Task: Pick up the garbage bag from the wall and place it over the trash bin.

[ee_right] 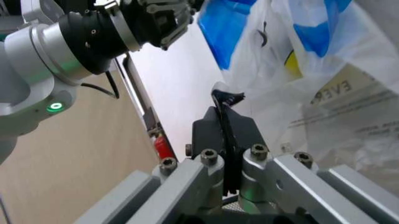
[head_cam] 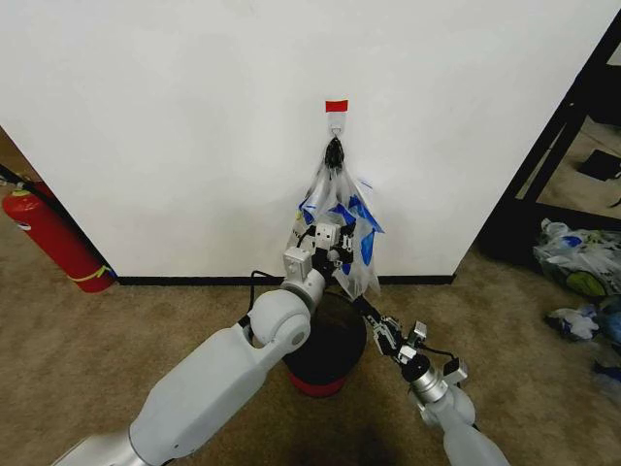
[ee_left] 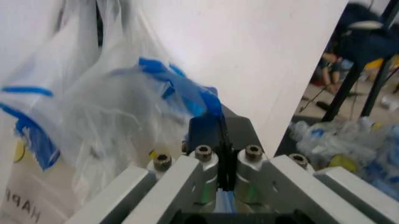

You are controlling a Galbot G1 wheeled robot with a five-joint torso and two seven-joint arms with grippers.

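Observation:
Printed bags hang in a bunch from a black knot (head_cam: 335, 152) on the hook under red tape (head_cam: 336, 105) on the white wall (head_cam: 194, 136). My left gripper (head_cam: 328, 236) (ee_left: 218, 122) is up against them, shut on the blue-printed film of the garbage bag (head_cam: 361, 274) (ee_left: 124, 116). Lower and to the right, my right gripper (head_cam: 372, 316) (ee_right: 223, 108) is shut with a thin black flap caught at its tips. The black mesh trash bin (head_cam: 335, 354) with its red base stands on the floor just below both grippers, partly hidden by my left arm.
A red fire extinguisher (head_cam: 53, 238) leans at the wall's foot on the left. A black shelf frame (head_cam: 553, 155) stands at the right, with stuffed clear bags (head_cam: 577, 257) on the carpet by it. Open carpet lies on both sides of the bin.

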